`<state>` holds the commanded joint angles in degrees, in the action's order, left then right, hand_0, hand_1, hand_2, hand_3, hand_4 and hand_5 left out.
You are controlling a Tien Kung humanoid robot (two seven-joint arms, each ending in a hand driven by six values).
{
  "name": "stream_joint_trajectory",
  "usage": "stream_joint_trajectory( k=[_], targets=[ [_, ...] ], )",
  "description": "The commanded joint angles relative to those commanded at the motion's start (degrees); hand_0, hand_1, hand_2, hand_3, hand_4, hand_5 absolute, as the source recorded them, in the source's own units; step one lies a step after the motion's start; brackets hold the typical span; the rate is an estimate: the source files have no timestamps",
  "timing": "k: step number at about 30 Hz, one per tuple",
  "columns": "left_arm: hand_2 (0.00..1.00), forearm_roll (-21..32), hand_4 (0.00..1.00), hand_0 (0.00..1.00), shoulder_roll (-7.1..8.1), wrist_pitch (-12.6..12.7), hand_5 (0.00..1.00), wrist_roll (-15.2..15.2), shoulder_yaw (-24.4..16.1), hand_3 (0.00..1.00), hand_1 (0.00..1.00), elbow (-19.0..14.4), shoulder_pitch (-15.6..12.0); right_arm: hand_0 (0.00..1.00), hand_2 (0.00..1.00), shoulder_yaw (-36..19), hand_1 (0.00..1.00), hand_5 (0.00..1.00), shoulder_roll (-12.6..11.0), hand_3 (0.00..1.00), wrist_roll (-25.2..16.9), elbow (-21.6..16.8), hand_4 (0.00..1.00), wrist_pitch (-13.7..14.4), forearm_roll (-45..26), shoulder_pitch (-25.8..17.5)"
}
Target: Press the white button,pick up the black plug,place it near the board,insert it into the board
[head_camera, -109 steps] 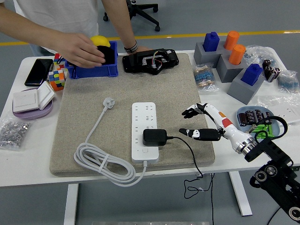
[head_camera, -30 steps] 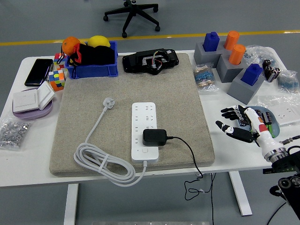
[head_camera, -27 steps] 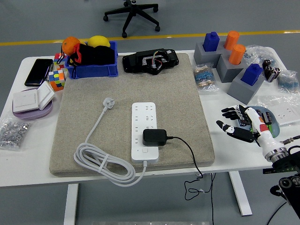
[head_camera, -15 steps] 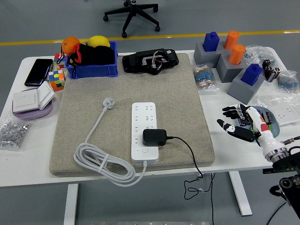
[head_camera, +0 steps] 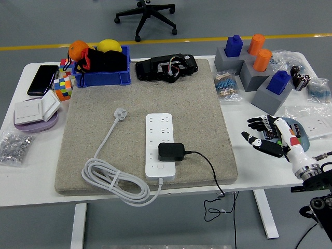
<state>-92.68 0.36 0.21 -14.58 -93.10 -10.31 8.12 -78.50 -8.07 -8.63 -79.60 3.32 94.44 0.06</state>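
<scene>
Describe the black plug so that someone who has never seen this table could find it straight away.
Start at the big beige felt mat covering the middle of the white table. On it lies a white power strip, running towards the near edge. The black plug is the boxy adapter seated across its near end, the only black thing on the strip, with a thin black cable trailing right.

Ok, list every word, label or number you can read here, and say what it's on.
No text here can be read.
Power strip: faint marks, too small to read.
Black plug: no print visible.
Clear bags: contents blurred, nothing readable.
Phone: screen dark.
</scene>
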Motion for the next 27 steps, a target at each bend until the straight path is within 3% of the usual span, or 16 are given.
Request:
stream_joint_trajectory(
  k=[27],
  targets=[
    [0.512,-1.48,0.597,0.466,0.29,-0.28,0.259,-0.36,0.14,0.578,0.496,0.00,-0.59,0.662,0.572,0.45,0.595,0.322,0.05,0.595,-0.17,0.05,0.847,0.02,0.09,-0.67]
  ],
)
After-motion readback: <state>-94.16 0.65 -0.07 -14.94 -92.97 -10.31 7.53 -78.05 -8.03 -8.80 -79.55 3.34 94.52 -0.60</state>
